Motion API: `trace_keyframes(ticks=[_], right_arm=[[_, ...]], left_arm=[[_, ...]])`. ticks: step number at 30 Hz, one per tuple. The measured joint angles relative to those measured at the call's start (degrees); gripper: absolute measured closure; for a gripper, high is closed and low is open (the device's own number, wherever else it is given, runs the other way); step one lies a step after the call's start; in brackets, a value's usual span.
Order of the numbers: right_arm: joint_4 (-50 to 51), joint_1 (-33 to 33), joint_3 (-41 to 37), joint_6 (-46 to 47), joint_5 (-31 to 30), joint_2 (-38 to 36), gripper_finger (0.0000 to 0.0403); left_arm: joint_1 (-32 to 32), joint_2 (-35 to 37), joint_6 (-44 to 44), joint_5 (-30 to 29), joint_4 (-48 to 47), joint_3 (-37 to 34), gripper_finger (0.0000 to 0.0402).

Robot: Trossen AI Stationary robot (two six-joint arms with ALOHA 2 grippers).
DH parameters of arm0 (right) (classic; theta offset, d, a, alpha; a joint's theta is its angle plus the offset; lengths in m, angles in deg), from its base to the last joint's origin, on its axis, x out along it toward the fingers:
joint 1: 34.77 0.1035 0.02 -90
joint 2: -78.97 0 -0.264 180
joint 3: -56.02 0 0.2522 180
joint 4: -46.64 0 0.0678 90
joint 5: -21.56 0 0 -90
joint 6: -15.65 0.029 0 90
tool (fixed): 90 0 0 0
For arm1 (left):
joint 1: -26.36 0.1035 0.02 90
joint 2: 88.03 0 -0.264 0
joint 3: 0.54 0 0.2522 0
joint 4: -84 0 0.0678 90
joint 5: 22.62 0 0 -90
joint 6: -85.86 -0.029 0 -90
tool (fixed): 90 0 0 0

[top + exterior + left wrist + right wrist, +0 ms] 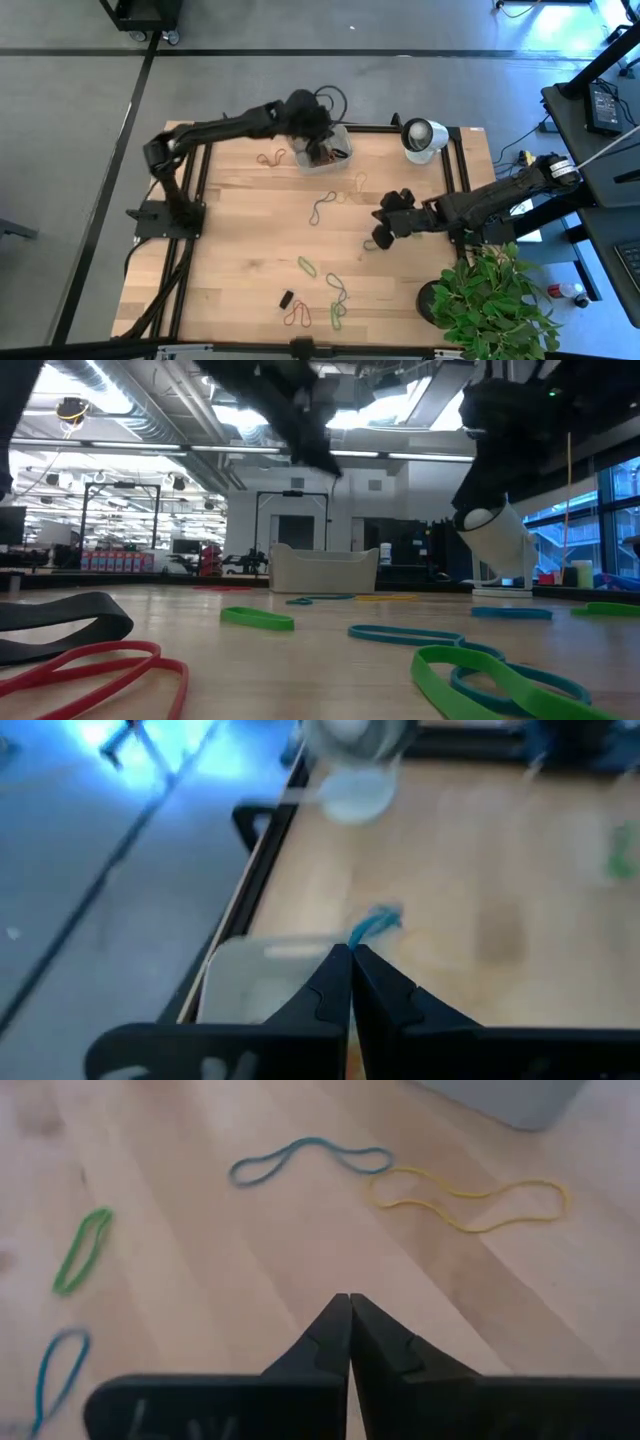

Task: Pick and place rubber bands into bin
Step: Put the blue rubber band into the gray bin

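**Left tool over the bin, most bands not yet collected**

I see the bin point(325, 150) at the far edge of the worktop point(240, 260), with some dark material inside that I can't make out. The left tool point(312, 128) hangs right above it, fingers pressed together; a bit of blue band point(375, 923) shows just past the tips, but I can't tell whether it is pinched. Many rubber bands point(318, 208) lie loose: an orange one point(270, 158) beside the bin, a blue and a yellow point(470, 1195) mid-worktop, green, red and a black one point(287, 298) near the front edge. My right tool point(385, 232) sits low over the middle, fingers shut on nothing. I judge the job early on, with most of the picking ahead.
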Motion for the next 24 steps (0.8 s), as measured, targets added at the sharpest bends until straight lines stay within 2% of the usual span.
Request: trace_keyframes(ticks=[4, 13, 20, 24], right_arm=[[-0.1, -1.7, 0.0, 4.4, 0.0, 0.0, 0.0391], [-0.1, -2.4, 0.0, 9.3, -0.4, 0.0, 0.0391], [-0.1, -2.5, 0.0, 10.5, -0.6, 0.0, 0.0391], [0.1, -3.1, 0.0, 10.2, -0.6, 0.0, 0.0391]], left_arm=[[5.2, -7.1, -2.6, 4.8, 0.2, 0.0, 0.0400], [8.0, -19.0, -8.2, 4.5, 0.3, 0.0, 0.0389], [7.9, -20.0, -7.6, 4.4, -1.0, 0.4, 0.0307], [7.9, -19.8, -7.1, 3.3, -8.5, 5.5, 0.0264]])
